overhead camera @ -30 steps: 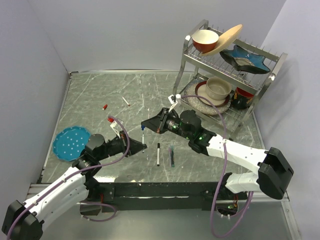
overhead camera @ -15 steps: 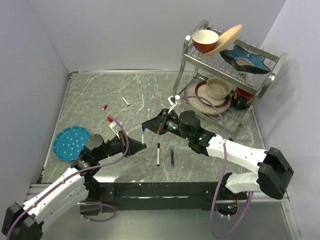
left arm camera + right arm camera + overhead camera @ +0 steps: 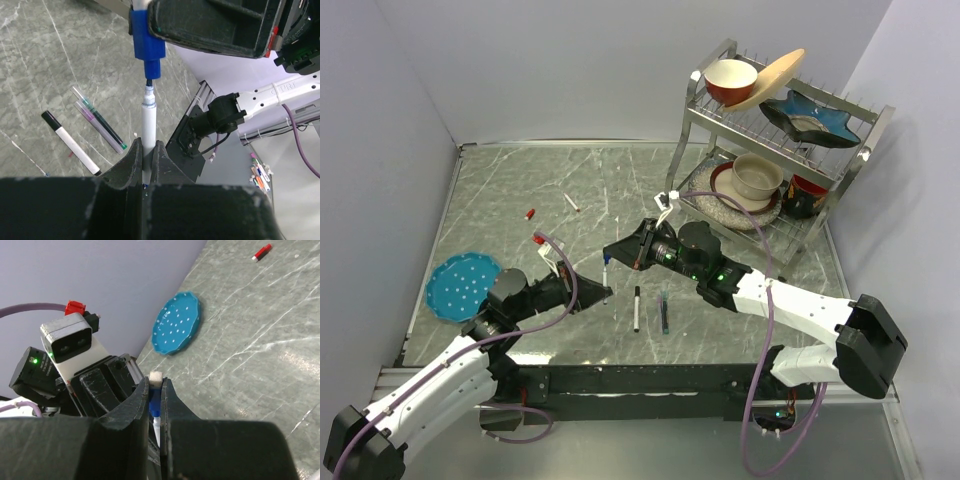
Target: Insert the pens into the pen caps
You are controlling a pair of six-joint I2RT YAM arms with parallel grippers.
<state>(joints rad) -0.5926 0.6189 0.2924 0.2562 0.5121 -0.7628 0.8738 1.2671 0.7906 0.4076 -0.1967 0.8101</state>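
My left gripper [image 3: 603, 293] [image 3: 145, 150] is shut on a white-barrelled pen [image 3: 148, 120] [image 3: 606, 274], pointing it at my right gripper [image 3: 612, 248] [image 3: 156, 388]. The right gripper is shut on a blue pen cap [image 3: 147, 42] [image 3: 155, 401]. The pen's dark blue tip sits just at the cap's opening, in line with it. A black-tipped white pen [image 3: 637, 308] [image 3: 70, 142] and a dark teal pen [image 3: 665, 312] [image 3: 102, 126] lie on the table beside them. A red-tipped white pen [image 3: 572, 203] and a red cap [image 3: 530, 213] [image 3: 261, 251] lie farther back left.
A blue dotted plate [image 3: 463, 286] [image 3: 177, 325] lies at the table's left edge beside the left arm. A metal dish rack [image 3: 770, 150] with bowls and plates stands at the back right. Grey walls close the table on the left and back.
The right gripper with the blue cap has barely moved. The left arm has barely moved.
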